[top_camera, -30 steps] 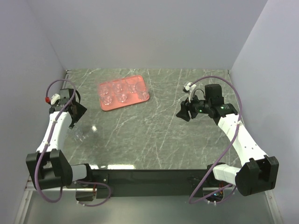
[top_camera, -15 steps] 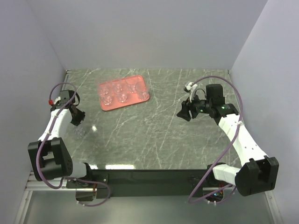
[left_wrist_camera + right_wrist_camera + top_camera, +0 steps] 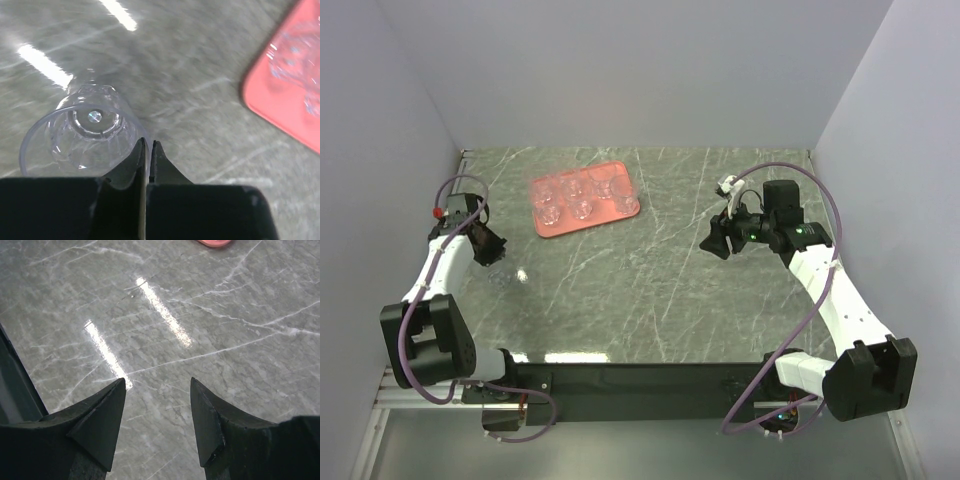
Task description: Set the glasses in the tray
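Fingers of the left end effector point(image 3: 148, 145) are clenched tight on the rim of a glass, its wall pinched between them; the glass point(image 3: 82, 127) is on their left in the left wrist view. The wrist camera looks into the mouth of this clear tumbler, down to its round base. From the top view it is carried over the grey marbled table point(image 3: 660, 280) near the left edge, well apart from the tray point(image 3: 544, 228); the salmon-red tray lies toward the far left of the table, turned slightly askew, with several clear glasses point(image 3: 583, 208) standing in it in two rows; their exact count is hard to make out. The right end effector point(image 3: 157, 385) hangs over bare table on the right side, its fingers spread and grasping nothing; only a sliver of the tray shows at the top of its wrist view.
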Controlling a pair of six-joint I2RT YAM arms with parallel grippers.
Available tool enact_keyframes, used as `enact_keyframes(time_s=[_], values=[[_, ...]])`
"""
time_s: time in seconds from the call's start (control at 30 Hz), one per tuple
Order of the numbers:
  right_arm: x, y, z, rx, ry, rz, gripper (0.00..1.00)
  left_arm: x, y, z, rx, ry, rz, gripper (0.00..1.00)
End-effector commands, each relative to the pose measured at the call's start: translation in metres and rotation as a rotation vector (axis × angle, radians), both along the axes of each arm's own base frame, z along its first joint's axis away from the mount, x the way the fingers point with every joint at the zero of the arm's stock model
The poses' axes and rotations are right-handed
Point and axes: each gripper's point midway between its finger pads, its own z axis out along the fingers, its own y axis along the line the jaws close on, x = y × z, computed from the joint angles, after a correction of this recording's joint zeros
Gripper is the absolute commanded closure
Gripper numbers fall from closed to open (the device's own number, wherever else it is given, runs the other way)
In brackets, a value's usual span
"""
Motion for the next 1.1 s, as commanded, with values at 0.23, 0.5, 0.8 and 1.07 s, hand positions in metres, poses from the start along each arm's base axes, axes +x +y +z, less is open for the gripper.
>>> enact_keyframes(time_s=[0.23,0.5,0.8,1.07], values=[[-0.002,-0.001,0.011,0.017,-0.044,0.008,0.39,0.047,-0.096,0.059,-0.093,-0.299,-0.565,1.0],[-0.001,-0.004,0.012,0.02,-0.048,-0.002,0.39,0.075,-0.149,0.065,-0.055,-0.265,-0.734,1.0],[-0.002,-0.004,0.011,0.021,-0.042,-0.001,0.39,0.113,-0.181,0.08,0.118,-0.235,-0.827,1.0],[-0.001,-0.006,0.012,0.022,-0.046,-0.004,0.39,0.132,-0.19,0.063,0.2,-0.15,-0.858,1.0]])
